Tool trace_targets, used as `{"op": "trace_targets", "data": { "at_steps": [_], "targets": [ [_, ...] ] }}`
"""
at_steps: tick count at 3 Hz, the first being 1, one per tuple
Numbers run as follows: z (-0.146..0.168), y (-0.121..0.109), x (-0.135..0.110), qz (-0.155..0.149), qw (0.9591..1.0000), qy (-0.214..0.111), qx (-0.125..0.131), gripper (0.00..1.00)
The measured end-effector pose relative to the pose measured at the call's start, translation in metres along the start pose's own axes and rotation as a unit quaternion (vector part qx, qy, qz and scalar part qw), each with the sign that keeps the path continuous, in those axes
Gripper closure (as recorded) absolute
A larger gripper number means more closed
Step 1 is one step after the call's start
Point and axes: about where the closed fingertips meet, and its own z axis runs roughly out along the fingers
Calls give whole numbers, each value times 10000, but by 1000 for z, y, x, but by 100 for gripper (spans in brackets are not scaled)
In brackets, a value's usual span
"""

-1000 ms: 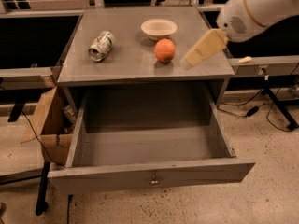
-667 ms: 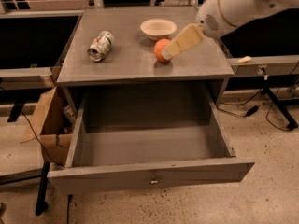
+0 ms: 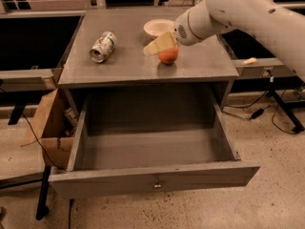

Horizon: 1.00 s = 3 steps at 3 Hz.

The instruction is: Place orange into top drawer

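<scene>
The orange point(image 3: 168, 56) sits on the grey cabinet top point(image 3: 124, 66), right of centre. My gripper point(image 3: 157, 45) comes in from the upper right on the white arm and hangs just over the orange's upper left side, its cream fingers point(image 3: 162, 42) covering the top of the fruit. The top drawer point(image 3: 152, 180) is pulled wide open below the cabinet top, with nothing inside it and a small metal knob point(image 3: 156, 184) on its front panel.
A crushed green-white can point(image 3: 102, 46) lies on the left of the cabinet top. A cream bowl point(image 3: 158, 27) stands at the back, right behind my gripper. A cardboard box point(image 3: 47, 128) leans at the cabinet's left. Cables lie on the floor at right.
My gripper has swung left from the cabinet's right edge to the orange and now sits over it. The orange, can and bowl have not moved.
</scene>
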Motion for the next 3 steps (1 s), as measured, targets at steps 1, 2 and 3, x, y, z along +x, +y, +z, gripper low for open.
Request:
{"op": "trace_targets", "data": {
  "at_steps": [1,2,3],
  "targets": [
    [34,-6,4,317,9995,40,39,0],
    [61,-10,5,469,9987,218,17,0],
    [83,-16,6,577,9972,479,-25,0]
  ]
}}
